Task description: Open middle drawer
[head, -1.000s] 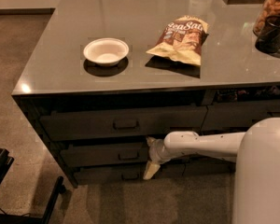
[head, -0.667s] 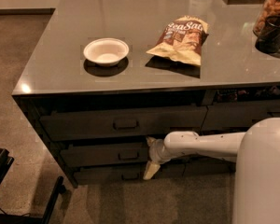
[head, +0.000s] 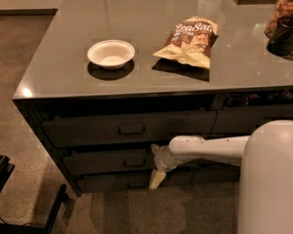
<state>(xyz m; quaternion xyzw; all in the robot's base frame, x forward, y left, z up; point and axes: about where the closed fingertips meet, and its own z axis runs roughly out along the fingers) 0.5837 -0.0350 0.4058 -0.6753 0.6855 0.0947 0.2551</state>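
The middle drawer (head: 100, 162) is a wide dark front under the counter, between a taller drawer (head: 88, 129) above and a slimmer one (head: 107, 183) below. Its small loop handle (head: 134, 161) sits at its centre. My white arm (head: 210, 149) reaches in from the right. The gripper (head: 155, 182) points downward in front of the drawer, just right of and slightly below the handle. It does not hold the handle.
On the grey counter (head: 63, 82) lie a white bowl (head: 111, 53) and a chip bag (head: 188, 42); a jar (head: 285, 11) and a dark cup (head: 283, 35) stand at the right. A black object (head: 0, 177) is on the floor at the left.
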